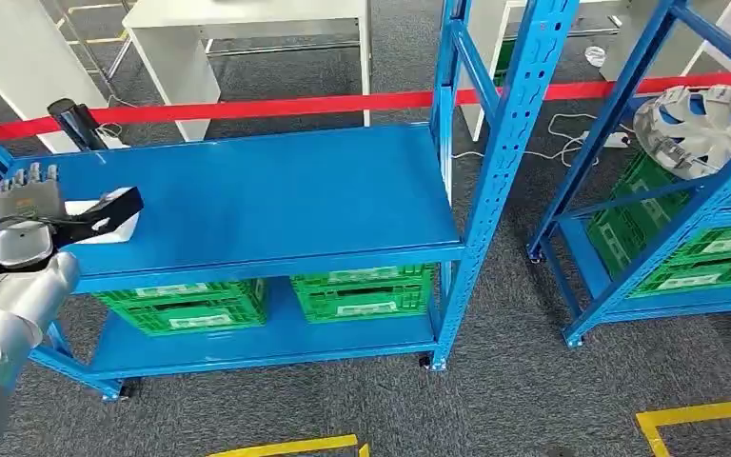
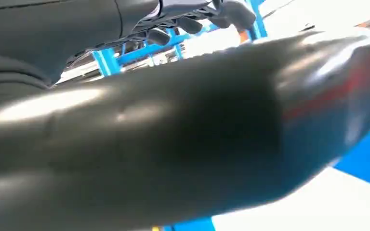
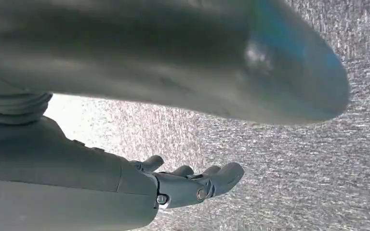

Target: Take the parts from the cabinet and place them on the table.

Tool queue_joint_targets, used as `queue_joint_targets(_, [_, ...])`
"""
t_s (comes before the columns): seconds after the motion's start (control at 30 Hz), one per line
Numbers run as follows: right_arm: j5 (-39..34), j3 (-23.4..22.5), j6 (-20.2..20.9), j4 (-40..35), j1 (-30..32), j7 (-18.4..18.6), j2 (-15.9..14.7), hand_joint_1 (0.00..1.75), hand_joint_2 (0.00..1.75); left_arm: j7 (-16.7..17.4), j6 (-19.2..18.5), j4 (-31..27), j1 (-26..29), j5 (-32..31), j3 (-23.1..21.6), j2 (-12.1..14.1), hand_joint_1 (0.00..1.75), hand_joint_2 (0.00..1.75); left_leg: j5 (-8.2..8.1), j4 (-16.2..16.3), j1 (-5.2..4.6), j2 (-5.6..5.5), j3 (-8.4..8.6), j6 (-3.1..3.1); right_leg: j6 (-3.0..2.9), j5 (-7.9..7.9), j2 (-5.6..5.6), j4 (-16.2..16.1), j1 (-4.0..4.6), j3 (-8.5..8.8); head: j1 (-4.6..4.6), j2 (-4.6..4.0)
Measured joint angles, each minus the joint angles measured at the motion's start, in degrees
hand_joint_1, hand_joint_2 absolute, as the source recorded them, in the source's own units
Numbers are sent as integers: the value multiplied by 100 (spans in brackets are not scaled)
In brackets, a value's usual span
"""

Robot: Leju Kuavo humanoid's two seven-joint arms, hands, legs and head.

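Note:
In the head view my left hand (image 1: 29,198) is raised over the left end of a blue rack's top shelf (image 1: 276,195). It holds nothing, and the free end of the black angled mount on its wrist hangs just above a white object (image 1: 112,231) lying on the shelf. In the left wrist view a large dark glossy shape (image 2: 173,139) sits close before the camera, with curled fingers (image 2: 188,21) beyond it. My right hand (image 3: 192,185) hangs over grey carpet, fingers loosely extended and holding nothing. A black cylinder (image 1: 76,122) stands behind the shelf's back left corner.
A silver wheel cover (image 1: 700,124) lies on a second blue rack at the right. Green crates (image 1: 362,290) sit on both racks' lower shelves. A red tape barrier (image 1: 276,105) runs behind, with white tables (image 1: 247,24) beyond it. Yellow floor marks (image 1: 695,414) lie near me.

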Motion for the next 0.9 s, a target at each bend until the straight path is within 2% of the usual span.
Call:
queue_joint_targets(0.07, [26,-17,4,0,0,35,0,0,0,-11,50,15,86,65,83,70,0,0,10,-24,6,1,16,-100,-18,-9,-1,1,8,-1,0,0])
queue_joint_targets(0.1, [35,-30,11,0,2,39,0,0,0,-22,76,22,132,76,133,96,0,0,12,-35,7,0,19,-130,-24,-10,-4,2,8,-1,0,0])
queue_joint_targets(0.2, [41,-44,11,0,1,37,2,0,0,-98,131,26,252,105,245,177,0,0,17,-39,7,-1,21,-151,-32,-14,-6,4,10,0,0,0])
queue_joint_targets(0.4, [41,-66,11,0,1,39,-2,0,0,-216,181,26,379,4,328,264,0,0,14,-30,4,-3,15,-160,-31,-13,-8,3,5,9,2,0])
queue_joint_targets(0.7, [48,-92,11,0,0,39,-2,0,0,-314,246,24,489,-68,402,326,0,0,2,-16,0,-3,17,-143,-28,-12,-9,-12,2,26,2,0])
queue_joint_targets(0.73, [46,-96,11,0,1,37,-2,0,0,-373,327,24,536,-83,411,336,0,175,2,-16,0,-3,17,-142,-27,-12,-9,-13,1,26,2,0])
queue_joint_targets(0.9, [33,-133,11,0,4,22,-2,0,0,-698,833,22,813,-258,413,339,0,175,-2,-16,-1,-3,17,-138,-24,-15,-9,-15,1,26,2,0])
